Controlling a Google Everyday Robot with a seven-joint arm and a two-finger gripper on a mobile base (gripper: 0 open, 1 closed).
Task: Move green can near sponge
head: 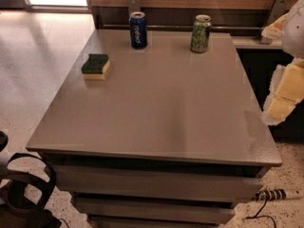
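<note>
The green can (201, 33) stands upright at the far right of the grey table (161, 118), with a mottled green and black pattern and a silver top. The sponge (95, 66) lies flat near the table's left edge, dark green on top and pale yellow below. The can and the sponge are far apart, with the blue can between them at the back. My gripper (281, 103), white and pale yellow, hangs at the right edge of the view, beyond the table's right edge and nearer to me than the green can. It holds nothing that I can see.
A blue can (138, 29) with white lettering stands upright at the back, left of the green can. A wood-panelled wall with a metal rail (190, 26) runs behind the table. A power strip (278, 194) lies on the floor at bottom right. Black equipment (23, 189) sits at bottom left.
</note>
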